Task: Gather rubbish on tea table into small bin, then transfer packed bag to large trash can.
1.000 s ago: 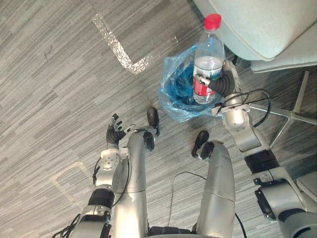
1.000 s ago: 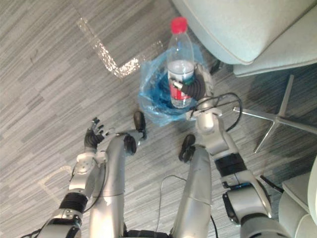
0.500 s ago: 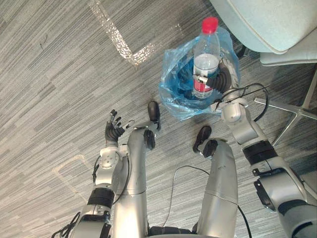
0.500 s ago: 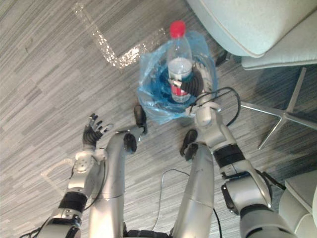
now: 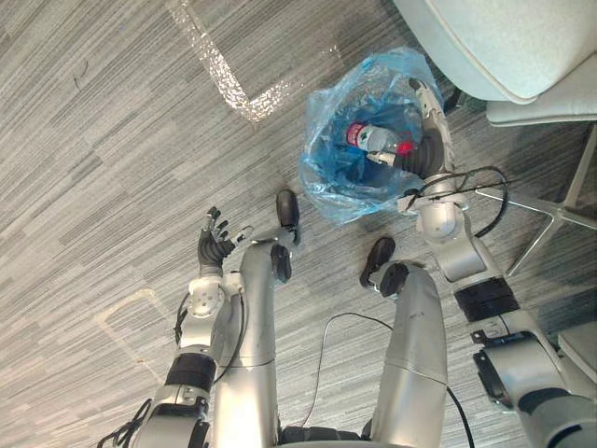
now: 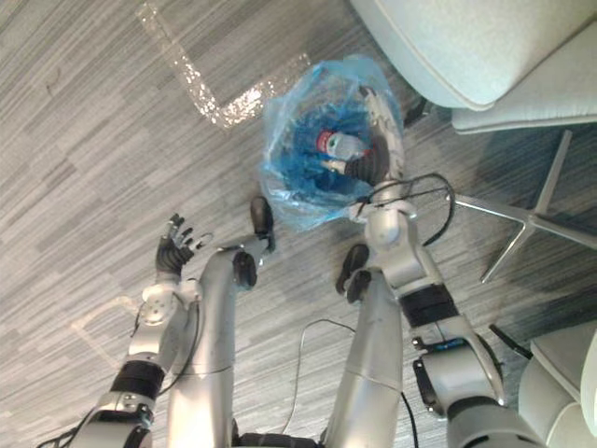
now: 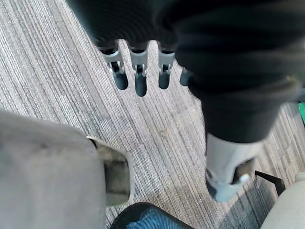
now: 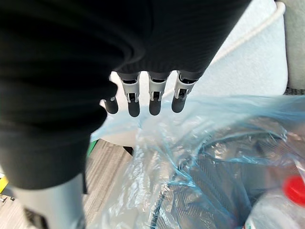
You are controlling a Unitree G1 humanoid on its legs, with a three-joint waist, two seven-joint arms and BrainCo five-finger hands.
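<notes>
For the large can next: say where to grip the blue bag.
Probably the loose crumpled rim of the blue bag, on the robot's left, from above: the plastic stands free there, while the right robot hand and bottle crowd the other side.

Office or lounge interior. The floor is grey, finely striped carpet point(image 5: 103, 140), marked well ahead of the left hand point(image 5: 216, 247) by 1 L-shaped strip of shiny tape point(image 5: 216, 65). Just beyond the right hand point(image 5: 422, 149) stands a pale upholstered seat point(image 5: 494, 37) with a piped edge. To that hand's outer side run the slim metal legs point(image 5: 550, 217) of a chair. A blue-bagged small bin point(image 5: 328, 182) stands at its fingers.
</notes>
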